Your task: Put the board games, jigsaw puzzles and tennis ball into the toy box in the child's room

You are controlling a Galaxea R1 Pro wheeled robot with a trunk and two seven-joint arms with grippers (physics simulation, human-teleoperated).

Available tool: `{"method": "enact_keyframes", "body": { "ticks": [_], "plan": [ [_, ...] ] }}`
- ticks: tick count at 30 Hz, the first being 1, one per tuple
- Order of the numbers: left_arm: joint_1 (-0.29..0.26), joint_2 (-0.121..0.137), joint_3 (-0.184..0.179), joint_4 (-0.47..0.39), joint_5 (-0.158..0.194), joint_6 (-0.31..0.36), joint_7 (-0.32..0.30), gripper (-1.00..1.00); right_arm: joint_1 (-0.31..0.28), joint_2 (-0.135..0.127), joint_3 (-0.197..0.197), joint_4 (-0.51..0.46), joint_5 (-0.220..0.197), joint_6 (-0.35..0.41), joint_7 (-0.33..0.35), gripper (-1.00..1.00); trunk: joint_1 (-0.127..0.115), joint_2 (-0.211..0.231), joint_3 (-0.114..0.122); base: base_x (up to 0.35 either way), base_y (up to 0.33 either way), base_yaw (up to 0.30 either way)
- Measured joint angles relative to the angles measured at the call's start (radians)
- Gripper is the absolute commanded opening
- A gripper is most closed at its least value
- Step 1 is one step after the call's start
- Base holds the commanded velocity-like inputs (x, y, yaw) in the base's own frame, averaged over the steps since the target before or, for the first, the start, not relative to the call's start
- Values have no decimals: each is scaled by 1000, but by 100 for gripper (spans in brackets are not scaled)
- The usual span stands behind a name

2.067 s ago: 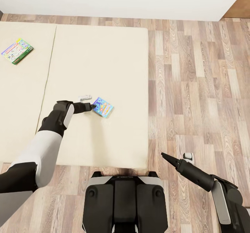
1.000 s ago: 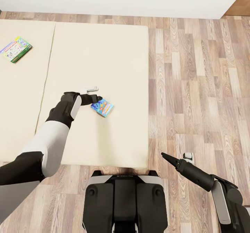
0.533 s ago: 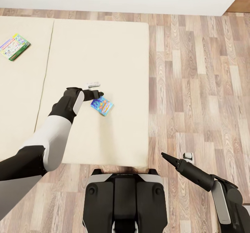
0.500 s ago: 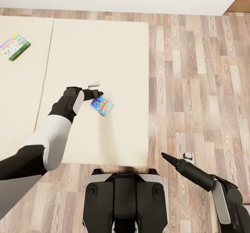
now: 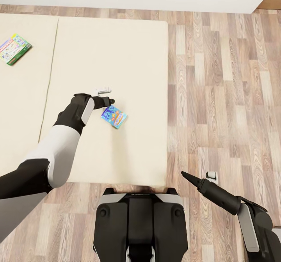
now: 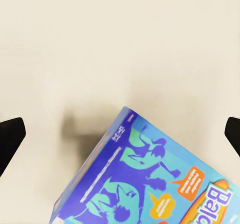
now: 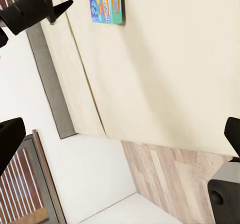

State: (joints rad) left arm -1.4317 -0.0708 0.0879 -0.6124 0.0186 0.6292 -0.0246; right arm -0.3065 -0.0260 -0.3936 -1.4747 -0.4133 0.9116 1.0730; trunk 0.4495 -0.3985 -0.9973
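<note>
On the bed (image 5: 128, 55), two game boxes lie flat on the beige mattress, well apart from each other. The small blue game box (image 5: 114, 117) rests on the nearer mattress section, and the left hand (image 5: 106, 97) hangs just over its far corner with fingers spread wide; in the left wrist view the dark fingertips (image 6: 10, 139) sit at either edge of the picture with the blue game box (image 6: 150, 179) between and below them, not yet touched. The pale colourful game box (image 5: 14, 48) lies on the other section, close to the picture's edge. The right hand (image 5: 186, 176) is held low over the wood floor (image 5: 226, 98) beside the bed, well away from both boxes; its fingers (image 7: 10, 139) are spread too and carry nothing.

As to progress, neither bed game has been lifted, so I judge the work here at its start: the blue box looks to be the one about to be picked up, the pale one comes after, and both must then be carried off to the toy box. How things stand with the other toys cannot be told from these views.

Writing is scarce. On the blue lid the letters "Bal" can be read in white on an orange band, the rest cut off by the picture's edge; small orange bubbles and a barcode-like strip are too fine to read. The pale box's print is too small to make out.
</note>
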Motion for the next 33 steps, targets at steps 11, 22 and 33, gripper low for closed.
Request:
{"method": "enact_keyframes", "body": {
  "ticks": [11, 22, 33],
  "plan": [
    [-2, -1, 1, 25, -2, -31, 4, 100, 0, 0, 0, 0, 0, 0, 0, 100, 0, 0, -13, 0, 0, 0],
    [-2, -2, 1, 52, -1, -48, 43, 100, 1, 0, -1, 0, 0, 0, 0, 100, 0, 0, -25, 0, 0, 0],
    [-2, -19, 0, 54, -1, -56, 46, 100, 2, 0, -1, 0, 0, 0, 0, 100, 0, 0, -38, 0, 0, 0]
  ]
}}
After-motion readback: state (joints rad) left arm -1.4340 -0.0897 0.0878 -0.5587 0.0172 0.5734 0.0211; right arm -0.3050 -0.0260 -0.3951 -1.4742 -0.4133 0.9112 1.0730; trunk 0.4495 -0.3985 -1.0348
